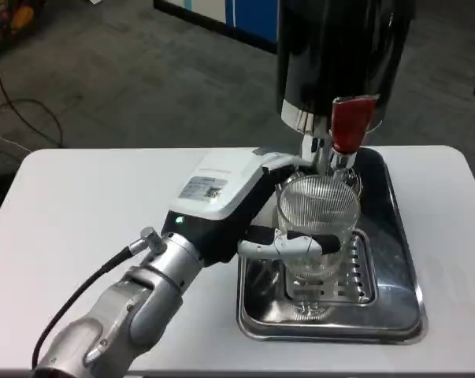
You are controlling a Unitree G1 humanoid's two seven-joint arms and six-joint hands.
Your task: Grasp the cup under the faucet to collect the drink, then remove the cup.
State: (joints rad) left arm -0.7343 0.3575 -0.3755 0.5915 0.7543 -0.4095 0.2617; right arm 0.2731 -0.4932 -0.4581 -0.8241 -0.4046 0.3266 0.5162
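Note:
A clear ribbed glass cup (pixel 319 223) stands upright on the slotted grate of the steel drip tray (pixel 395 311). It sits right below the faucet's spout, under the red tap handle (pixel 352 122) of the black drink dispenser (pixel 343 55). My left hand (pixel 249 205) reaches in from the left, and its fingers (pixel 300 242) are opening around the cup's middle. The cup looks empty, though its ribbed wall makes this hard to judge.
The white table (pixel 87 213) has wide free room on the left and a narrow strip right of the tray. A black cable (pixel 79 295) runs along my left forearm. Dark carpet floor lies beyond the table's far edge.

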